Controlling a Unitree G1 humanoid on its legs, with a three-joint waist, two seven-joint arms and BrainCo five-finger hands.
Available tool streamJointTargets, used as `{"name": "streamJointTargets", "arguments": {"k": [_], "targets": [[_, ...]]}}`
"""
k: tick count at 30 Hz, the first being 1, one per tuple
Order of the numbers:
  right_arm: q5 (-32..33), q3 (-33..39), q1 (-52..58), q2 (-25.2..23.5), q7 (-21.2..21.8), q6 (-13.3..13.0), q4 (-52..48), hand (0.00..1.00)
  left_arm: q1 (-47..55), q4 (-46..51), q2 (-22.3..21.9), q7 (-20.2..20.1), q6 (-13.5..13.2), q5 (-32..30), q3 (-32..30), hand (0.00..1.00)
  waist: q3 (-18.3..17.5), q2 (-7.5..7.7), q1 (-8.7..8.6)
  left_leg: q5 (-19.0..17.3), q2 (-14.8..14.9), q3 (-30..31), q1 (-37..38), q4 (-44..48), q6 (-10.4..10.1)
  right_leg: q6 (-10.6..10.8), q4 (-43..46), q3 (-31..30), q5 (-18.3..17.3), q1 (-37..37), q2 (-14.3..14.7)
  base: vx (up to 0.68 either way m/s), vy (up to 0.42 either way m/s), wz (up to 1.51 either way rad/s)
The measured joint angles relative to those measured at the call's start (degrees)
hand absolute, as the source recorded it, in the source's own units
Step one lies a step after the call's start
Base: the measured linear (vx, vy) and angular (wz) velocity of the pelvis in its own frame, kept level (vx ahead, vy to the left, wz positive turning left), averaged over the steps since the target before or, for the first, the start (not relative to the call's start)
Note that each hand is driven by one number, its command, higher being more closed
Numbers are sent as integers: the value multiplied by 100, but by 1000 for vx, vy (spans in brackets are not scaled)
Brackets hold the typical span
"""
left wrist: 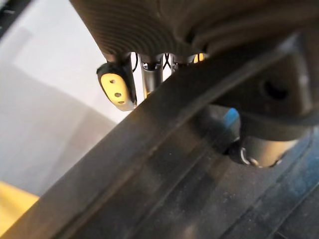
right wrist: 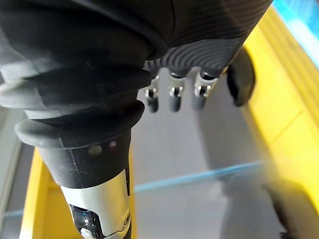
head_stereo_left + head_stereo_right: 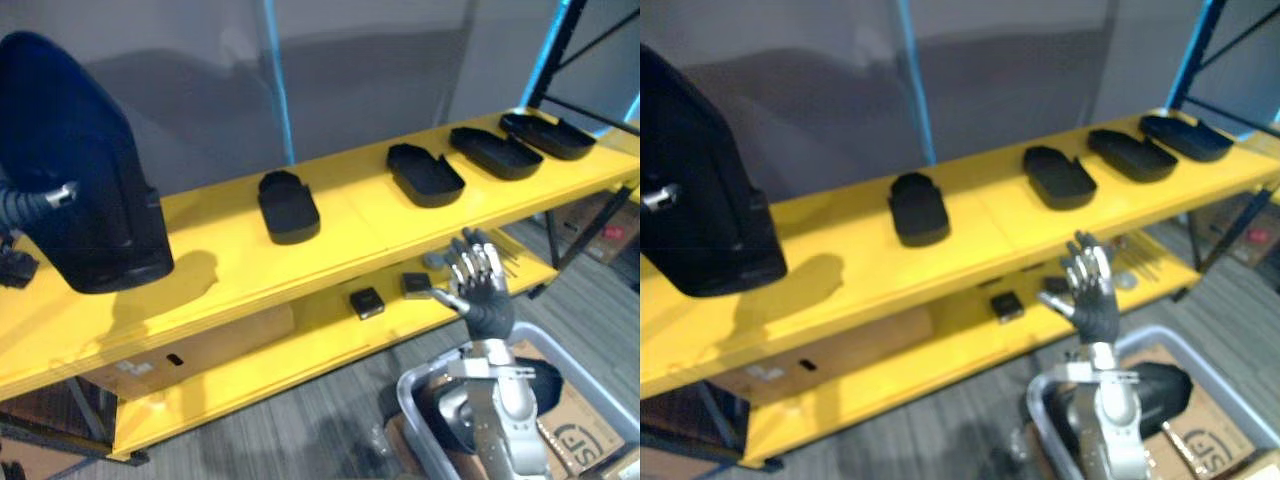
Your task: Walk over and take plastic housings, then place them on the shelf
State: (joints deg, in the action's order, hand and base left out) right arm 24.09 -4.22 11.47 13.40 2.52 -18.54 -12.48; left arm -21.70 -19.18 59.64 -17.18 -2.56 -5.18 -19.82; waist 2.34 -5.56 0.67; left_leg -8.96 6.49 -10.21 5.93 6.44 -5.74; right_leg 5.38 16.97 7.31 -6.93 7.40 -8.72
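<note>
A large black plastic housing (image 3: 85, 150) stands on end over the left part of the yellow shelf's top board (image 3: 360, 235), its lower end close to the board. My left hand (image 3: 30, 203) is shut on it: in the left wrist view the fingers (image 1: 117, 84) hook over its edge and the thumb presses its inner face (image 1: 199, 174). Several more black housings lie in a row on the top board, from the middle (image 3: 288, 207) to the far right (image 3: 547, 135). My right hand (image 3: 480, 280) is raised in front of the shelf edge, open and holding nothing.
A grey bin (image 3: 420, 400) stands at the lower right with another black housing (image 3: 545, 385) inside. A few small dark parts (image 3: 367, 302) lie on the lower yellow board. A cardboard box (image 3: 200, 350) sits under the shelf; blue uprights stand behind it.
</note>
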Motion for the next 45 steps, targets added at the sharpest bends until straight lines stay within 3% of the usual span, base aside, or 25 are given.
{"name": "streamJointTargets", "arguments": {"k": [4, 8, 10, 15, 19, 22, 27, 30, 36, 44, 45], "targets": [[-1, -76, 83, 27, 5, 110, 0, 0, -722, -463, 15, -173, 83, 117, 390, 100, -56, -56, -109, 0, 64, -153, 16, 9, 0, 0, -178, -154, 186, -42, 149, 57, -4, -23], [-5, -389, 147, 45, -3, 165, 0, 0, -1217, -1399, 6, -199, 497, 295, 550, 100, -38, 32, -331, 0, 101, -311, -7, 34, 0, -14, -437, -311, 366, -34, 234, -10, 7, -26], [-6, -484, 202, 67, -1, 249, 1, 0, -1288, -1755, 3, -205, 728, 299, 676, 100, 10, 98, -362, 0, 96, -409, -12, 38, 0, -18, -533, -427, 434, 0, 254, -43, 16, -25], [-8, -521, 198, 72, -10, 281, 12, 0, -1362, -2675, -28, -201, 1638, 841, 731, 100, 449, 498, -432, -42, 92, -462, -436, 313, -37, -38, -840, -570, 782, 256, 295, -102, 8, -14], [-10, -689, 161, 183, -125, 276, 26, 0, -1500, -3161, -199, -110, 1938, 1203, 564, 100, 834, 621, -431, -122, 99, -440, -725, 603, -8, -16, -1085, -590, 1079, 295, 292, -80, 17, -4], [-9, -721, 98, 268, -237, 253, 63, 0, -1776, -3165, -198, 39, 1938, 1196, 459, 100, 1027, 689, -409, -252, 114, -420, -990, 925, 31, 4, -1241, -611, 1254, 355, 291, -80, 29, -2], [6, -717, -62, 362, -275, 205, 211, 0, -2234, -3198, -182, 128, 1910, 1132, 481, 100, 1278, 643, -423, -477, 199, -407, -1331, 1374, 64, 19, -1433, -690, 1467, 439, 305, -78, 43, -7], [114, -721, -53, 435, -278, 148, 209, 0, -2535, -3204, -170, 250, 1722, 1005, 546, 100, 1451, 652, -447, -560, 244, -418, -1454, 1580, 72, 38, -1499, -737, 1560, 457, 325, -56, 13, -7], [222, -728, -8, 481, -270, 91, 209, 0, -2799, -3195, -120, 515, 1328, 226, 762, 100, 1513, 607, -468, -618, 320, -451, -1517, 1712, 67, 24, -1541, -772, 1600, 469, 377, -17, -10, -5], [332, -746, 40, 663, -245, 88, 207, 0, -2798, -3155, 244, 501, 1272, -1098, 942, 100, 1589, 498, -464, -620, 384, -602, -1411, 1701, 62, 15, -1526, -910, 1606, 465, 436, 0, -14, -8], [335, -746, 50, 664, -245, 88, 206, 0, -2797, -3156, 277, 501, 1273, -1170, 943, 0, 1591, 495, -469, -621, 386, -608, -1400, 1699, 61, 14, -1523, -914, 1605, 462, 439, -3, -16, -7]]}}
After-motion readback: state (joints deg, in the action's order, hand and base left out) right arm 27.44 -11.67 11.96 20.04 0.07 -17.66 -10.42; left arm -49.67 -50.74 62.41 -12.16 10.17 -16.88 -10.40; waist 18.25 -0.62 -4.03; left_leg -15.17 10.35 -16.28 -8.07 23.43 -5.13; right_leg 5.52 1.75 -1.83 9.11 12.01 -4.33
